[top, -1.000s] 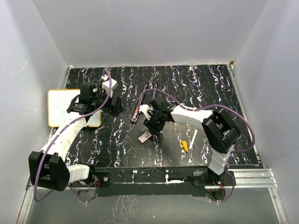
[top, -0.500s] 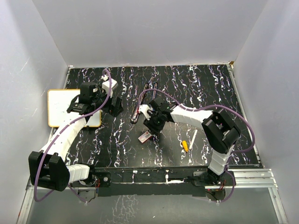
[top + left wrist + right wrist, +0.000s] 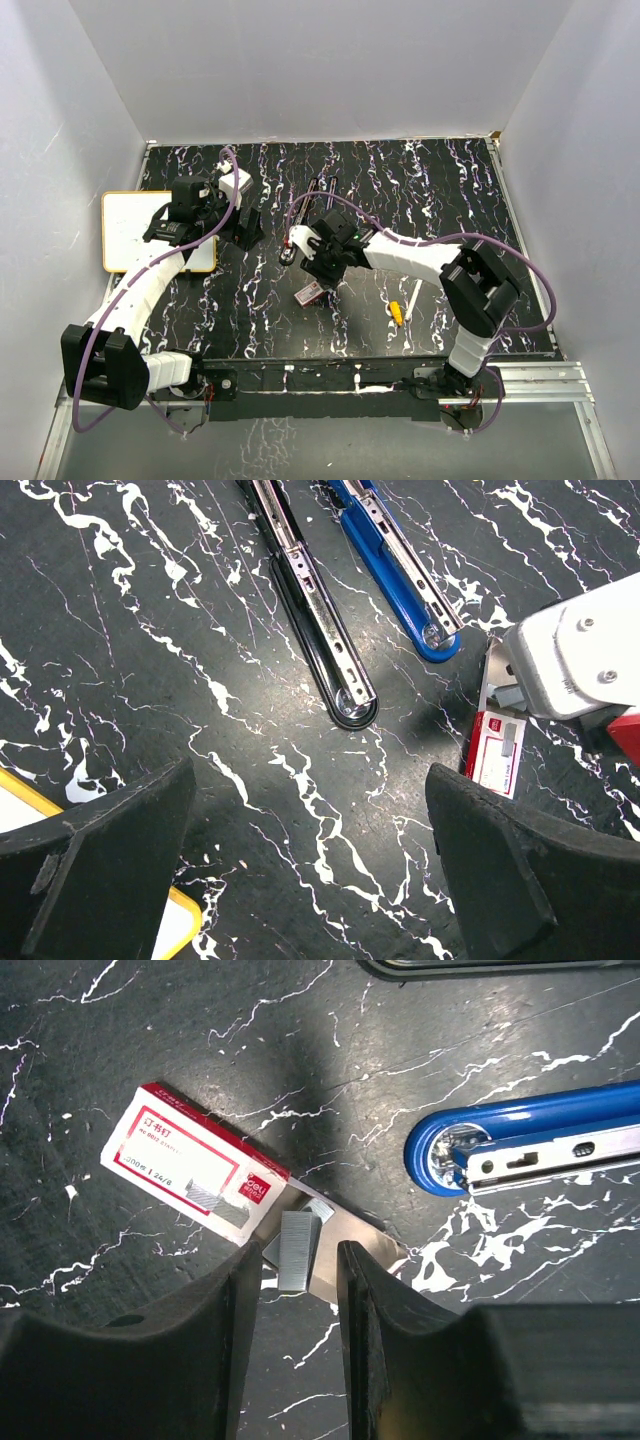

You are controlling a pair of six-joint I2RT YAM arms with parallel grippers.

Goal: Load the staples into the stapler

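The staples box (image 3: pixel 190 1165), red and white, lies flat with its tan tray (image 3: pixel 355 1245) slid out; a grey strip of staples (image 3: pixel 298 1250) rests on the tray. My right gripper (image 3: pixel 298 1262) hangs over it, open narrowly, its fingers on either side of the strip with a gap on the right. From above, the box (image 3: pixel 311 294) sits just below the right gripper (image 3: pixel 320 266). A blue stapler (image 3: pixel 530 1140) and a black stapler (image 3: pixel 320 630) lie opened flat beside it. My left gripper (image 3: pixel 310 780) is wide open over bare table, holding nothing.
A whiteboard with a yellow rim (image 3: pixel 135 230) lies at the left edge, under the left arm. A white stick and a separate yellow object lie to the right of the box. Grey walls close in the black marbled table (image 3: pixel 450 190).
The right gripper has turned a little over the box and its jaws have narrowed slightly. The left arm has not moved.
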